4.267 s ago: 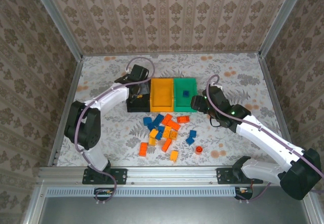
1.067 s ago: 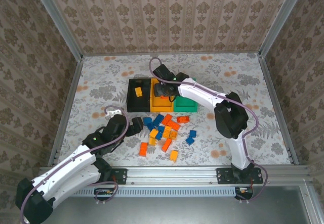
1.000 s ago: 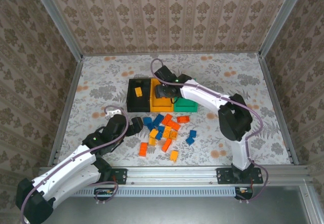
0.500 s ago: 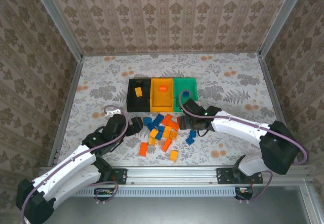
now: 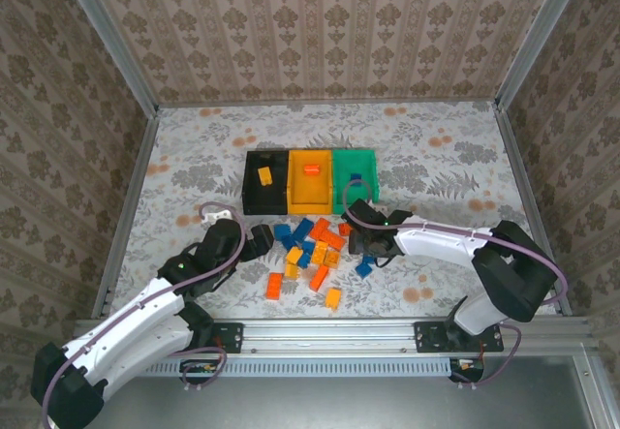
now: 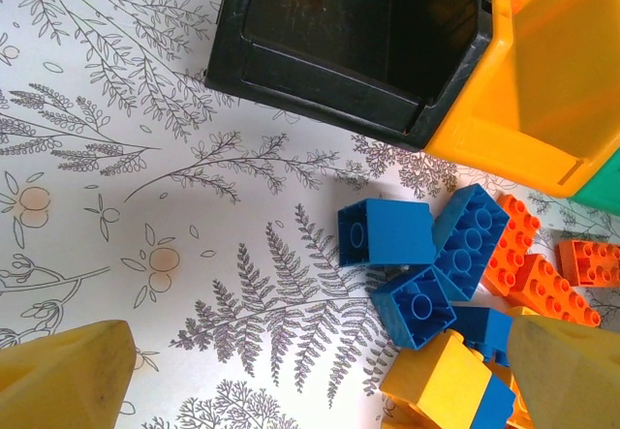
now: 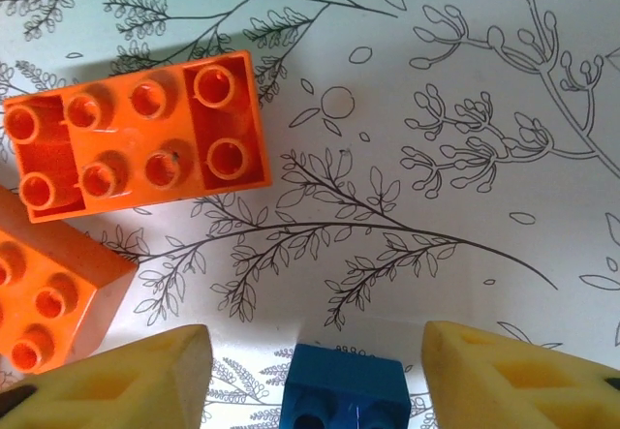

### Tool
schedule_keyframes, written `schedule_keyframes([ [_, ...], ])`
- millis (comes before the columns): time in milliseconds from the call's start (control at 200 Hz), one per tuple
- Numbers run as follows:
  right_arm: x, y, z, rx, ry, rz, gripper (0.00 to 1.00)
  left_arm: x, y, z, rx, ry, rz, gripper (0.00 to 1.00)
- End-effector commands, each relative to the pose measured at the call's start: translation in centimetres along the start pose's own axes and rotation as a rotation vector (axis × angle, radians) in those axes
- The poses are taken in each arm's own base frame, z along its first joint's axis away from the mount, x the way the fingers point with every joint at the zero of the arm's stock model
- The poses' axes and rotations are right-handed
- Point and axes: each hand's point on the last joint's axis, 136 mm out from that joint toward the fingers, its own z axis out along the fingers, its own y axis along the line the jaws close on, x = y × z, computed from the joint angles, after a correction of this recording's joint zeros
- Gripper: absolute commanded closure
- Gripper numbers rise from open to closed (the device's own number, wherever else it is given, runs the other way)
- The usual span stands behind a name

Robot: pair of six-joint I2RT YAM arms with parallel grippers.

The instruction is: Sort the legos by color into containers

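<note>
The three containers stand in one row at the middle of the table [image 5: 436, 148], touching each other: the black bin [image 5: 250, 193] on the left, the yellow-orange bin [image 5: 310, 193] in the middle and the green bin [image 5: 339, 193] on the right. In the black bin lies one yellow-orange brick [image 5: 263, 175]. In the yellow-orange bin lies one red-orange piece [image 5: 311, 168]. In the green bin lies one small blue lego [image 5: 355, 179].

The loose legos [image 5: 315, 250] are in a pile just in front of the bins, with yellow-orange, red-orange and blue ones mixed.

The left gripper [image 5: 258, 240] is at the left edge of the pile, with its fingers [image 6: 68, 376] spread wide and nothing between them. Its wrist camera looks on three blue bricks [image 6: 426, 260] that touch each other, near the front wall of the black bin.

The right gripper [image 5: 368, 247] is at the right edge of the pile. Its fingers [image 7: 116, 376] are apart, and a blue brick [image 7: 347, 390] sits between them with a gap on each side, so it is not gripped. A red-orange brick [image 7: 136, 143] lies flat beyond it.
</note>
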Motion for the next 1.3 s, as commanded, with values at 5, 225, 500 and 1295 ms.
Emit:
schedule_keyframes([
  [5,1.5,-1.1,0.8,0.035,0.038,0.025,0.42,0.4,0.3,0.4,-0.001,0.008,-0.020,0.00],
  [225,2.8,-2.1,1.4,0.059,0.071,0.031,0.54,0.2,0.4,0.4,-0.001,0.004,-0.020,0.00],
  [500,-1.0,-0.2,-2.3,-0.039,-0.036,0.003,0.72,-0.2,0.0,0.4,0.004,0.003,-0.010,0.00],
  [1295,-19.6,3.2,-0.9,0.014,-0.176,0.030,0.46,0.9,-0.5,1.2,-0.021,0.110,0.067,0.00],
])
